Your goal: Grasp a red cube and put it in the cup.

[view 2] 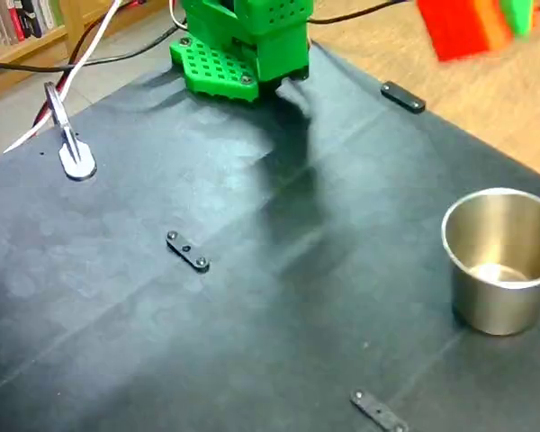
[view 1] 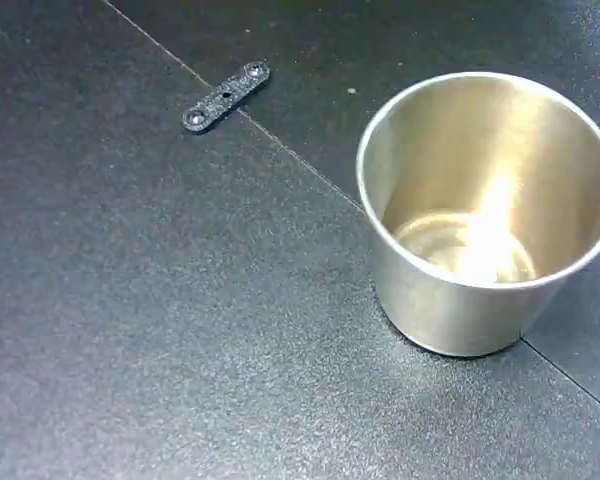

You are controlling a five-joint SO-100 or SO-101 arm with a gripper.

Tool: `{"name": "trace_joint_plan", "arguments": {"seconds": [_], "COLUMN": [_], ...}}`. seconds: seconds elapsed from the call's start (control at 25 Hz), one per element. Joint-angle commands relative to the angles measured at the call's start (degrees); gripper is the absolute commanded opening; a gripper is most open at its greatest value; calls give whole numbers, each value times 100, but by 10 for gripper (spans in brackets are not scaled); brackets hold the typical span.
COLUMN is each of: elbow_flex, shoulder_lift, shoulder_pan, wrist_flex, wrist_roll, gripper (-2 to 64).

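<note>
The bench (view 2: 252, 342) is covered with black matte sheets whose seams run diagonally; beyond its far edge a wooden floor and a shelf of books are visible.

Nearest in a fixed view lies a small black bracket (view 2: 378, 410), flat on the mat. Behind it, at the right, the cup (view 2: 499, 261) stands upright and empty; in both fixed views its polished interior reflects light and nothing lies on the bottom (view 1: 465, 250). A second bracket (view 2: 188, 251) lies mid-bench, well apart from the cup. At the far edge stands the green arm base (view 2: 243, 45).

The red cube (view 2: 463, 27) is aloft at the top right, blurred, above and beyond the cup. A green part touches its right side, judged to be part of the jaws; their state cannot be told.

Handling: the cube appears rigid, light and sharp-edged, with matte faces offering fair friction. Grip on two opposite flat faces, centred. The cup mouth is wider than the cube, but the smooth steel cup may slide if knocked.
</note>
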Motion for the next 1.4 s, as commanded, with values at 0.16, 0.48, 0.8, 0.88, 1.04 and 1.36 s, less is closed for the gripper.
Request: {"name": "trace_joint_plan", "arguments": {"seconds": [0.16,0.48,0.8,0.88,1.04,1.36], "elbow_flex": [-132,-105,-26,-26,-18,-26], "shoulder_lift": [-782,-1538,-1758,-1758,-1863,-1986], "shoulder_pan": [-53,-70,-255,-378,-475,-466], "wrist_flex": [-967,-1318,-1292,-1292,-1081,-571], "wrist_roll": [255,264,272,272,281,290], "gripper": [-5,-5,-6,-6,-6,-6]}}
